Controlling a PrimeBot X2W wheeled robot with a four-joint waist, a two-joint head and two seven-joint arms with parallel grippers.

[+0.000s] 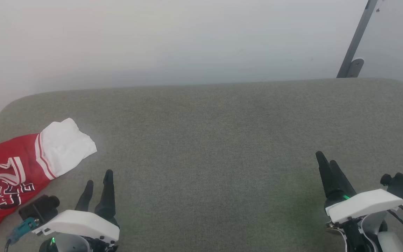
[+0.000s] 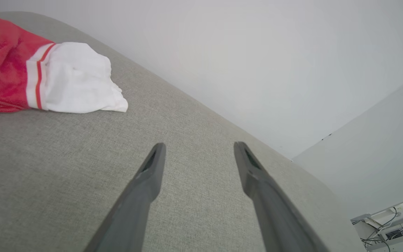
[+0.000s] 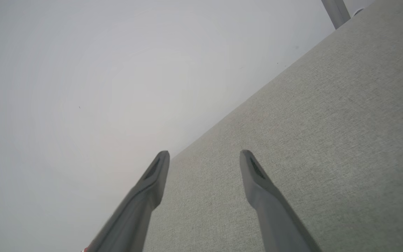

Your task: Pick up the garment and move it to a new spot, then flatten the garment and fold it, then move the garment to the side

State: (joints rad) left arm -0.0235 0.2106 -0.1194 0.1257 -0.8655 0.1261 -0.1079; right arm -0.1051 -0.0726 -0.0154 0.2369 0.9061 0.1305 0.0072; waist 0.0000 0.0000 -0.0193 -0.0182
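From my remote station I saw a broad worktop covered in grey-green woven fabric, its far corners rounded. Behind it rose a plain, off-white wall, evenly and softly lit. At the far right a slanted grey metal post met the worktop's back edge at a rounded bracket. Through the left wrist camera, a pale panel stood beyond the edge, with tangled cables on a white surface below it.

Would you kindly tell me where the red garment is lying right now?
In the head view the garment lies crumpled at the left edge of the grey fabric-covered surface, just left of and apart from the open left gripper.
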